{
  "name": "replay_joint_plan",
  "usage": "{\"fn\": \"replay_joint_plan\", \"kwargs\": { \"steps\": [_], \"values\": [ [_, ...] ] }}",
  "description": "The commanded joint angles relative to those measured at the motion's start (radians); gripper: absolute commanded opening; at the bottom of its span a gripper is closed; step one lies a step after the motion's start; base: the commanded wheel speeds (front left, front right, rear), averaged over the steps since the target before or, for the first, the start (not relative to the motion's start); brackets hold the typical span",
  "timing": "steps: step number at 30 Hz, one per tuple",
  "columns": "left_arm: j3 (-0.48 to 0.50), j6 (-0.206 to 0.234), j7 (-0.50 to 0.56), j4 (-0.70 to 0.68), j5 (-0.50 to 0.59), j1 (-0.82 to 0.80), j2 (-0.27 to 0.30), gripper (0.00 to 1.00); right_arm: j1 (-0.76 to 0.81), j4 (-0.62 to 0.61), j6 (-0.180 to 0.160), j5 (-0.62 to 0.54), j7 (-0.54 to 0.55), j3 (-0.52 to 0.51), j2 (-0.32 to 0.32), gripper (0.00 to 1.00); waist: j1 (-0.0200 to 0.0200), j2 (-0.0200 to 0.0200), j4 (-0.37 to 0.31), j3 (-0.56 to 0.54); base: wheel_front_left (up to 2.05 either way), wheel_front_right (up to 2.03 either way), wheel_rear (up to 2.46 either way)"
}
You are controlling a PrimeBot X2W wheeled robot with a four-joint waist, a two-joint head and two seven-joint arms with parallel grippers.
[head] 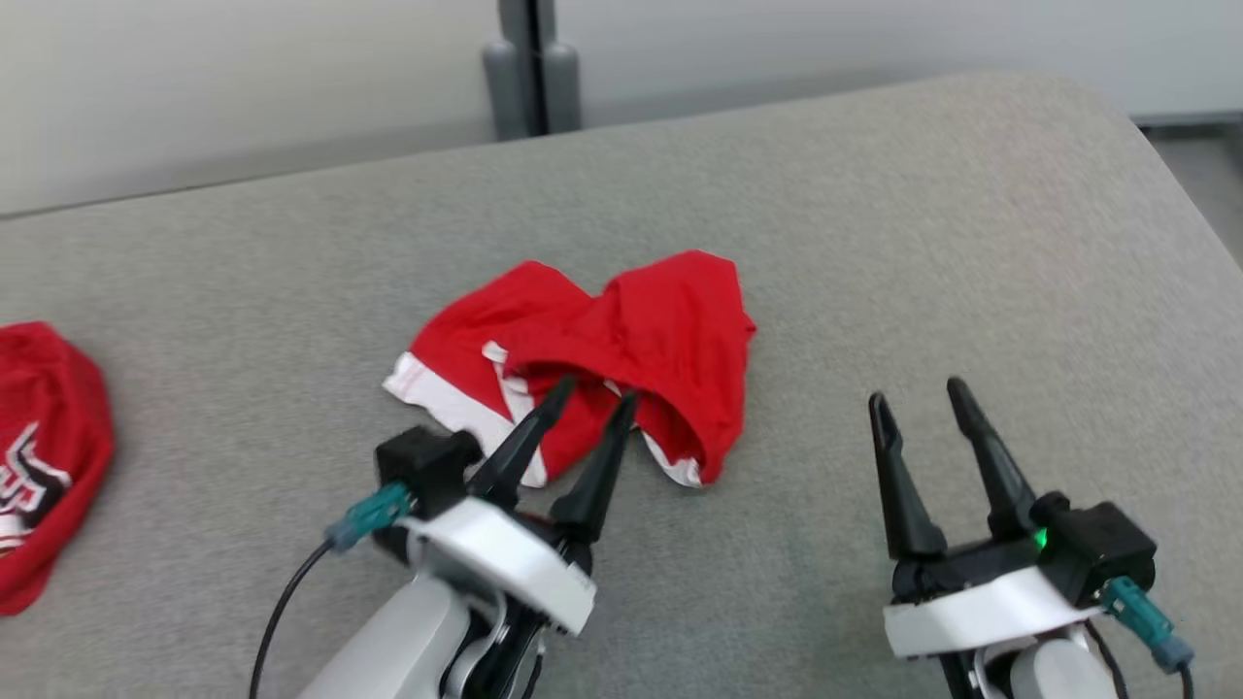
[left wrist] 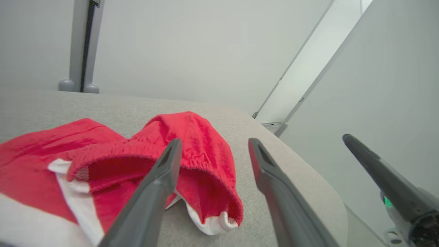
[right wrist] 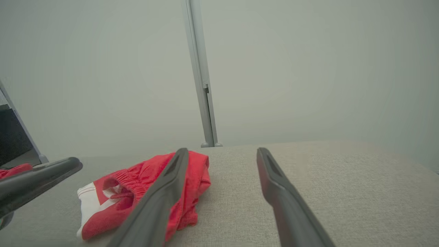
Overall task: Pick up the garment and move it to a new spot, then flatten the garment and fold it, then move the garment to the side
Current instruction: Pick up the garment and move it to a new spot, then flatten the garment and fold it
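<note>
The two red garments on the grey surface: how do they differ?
The middle garment lies crumpled with white trim; the left garment shows a white and black print. The middle garment is wholly in view; the left garment is cut by the picture's edge. The left gripper reaches over the middle garment, apart from the left garment. Both are red and lie on the grey surface.

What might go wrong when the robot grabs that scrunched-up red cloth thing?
The crumpled red garment with white trim lies bunched, so the open left gripper, at its near edge, might pinch several layers at once. The open right gripper hangs apart over the grey fabric table, so flattening one-handed could just drag the cloth.
</note>
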Motion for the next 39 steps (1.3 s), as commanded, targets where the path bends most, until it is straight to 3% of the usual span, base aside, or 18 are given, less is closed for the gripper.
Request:
{"fn": "replay_joint_plan", "kwargs": {
  "steps": [1,9,15,18,23,28,39],
  "values": [
    [0.063,-0.011,0.0,-0.037,0.053,0.063,-0.004,1.0,0.027,0.013,-0.002,-0.007,-0.001,0.003,-0.002,1.0,0.0,0.0,0.088,-0.087,0.0,0.0,0.0],
    [0.384,-0.032,0.0,-0.232,0.36,0.395,-0.061,1.0,0.104,0.045,-0.002,-0.021,-0.001,0.03,-0.002,1.0,0.0,0.0,0.238,-0.192,0.0,0.0,0.0],
    [0.515,-0.043,0.0,-0.388,0.598,0.575,-0.078,1.0,0.141,0.027,-0.002,-0.044,-0.001,0.026,-0.002,1.0,0.0,0.0,0.297,-0.229,0.0,0.0,0.0],
    [0.565,-0.016,0.0,-0.428,0.672,0.634,-0.082,1.0,0.178,-0.008,-0.002,-0.075,-0.001,0.011,-0.002,1.0,0.0,0.0,0.31,-0.237,0.0,0.0,0.0],
    [0.587,0.035,0.0,-0.448,0.658,0.68,-0.083,1.0,0.223,-0.018,-0.002,-0.107,-0.001,-0.024,-0.002,1.0,0.0,0.0,0.309,-0.24,0.0,0.0,0.0],
    [0.57,0.021,0.0,-0.426,0.706,0.666,-0.084,1.0,0.22,-0.003,-0.002,-0.108,-0.001,-0.033,-0.002,1.0,0.0,0.0,0.301,-0.239,0.0,0.0,0.0],
    [0.556,0.051,0.0,-0.409,0.737,0.647,-0.083,1.0,0.198,0.003,-0.002,-0.096,-0.001,-0.032,-0.002,1.0,0.0,0.0,0.285,-0.229,0.0,0.0,0.0]
  ]
}}
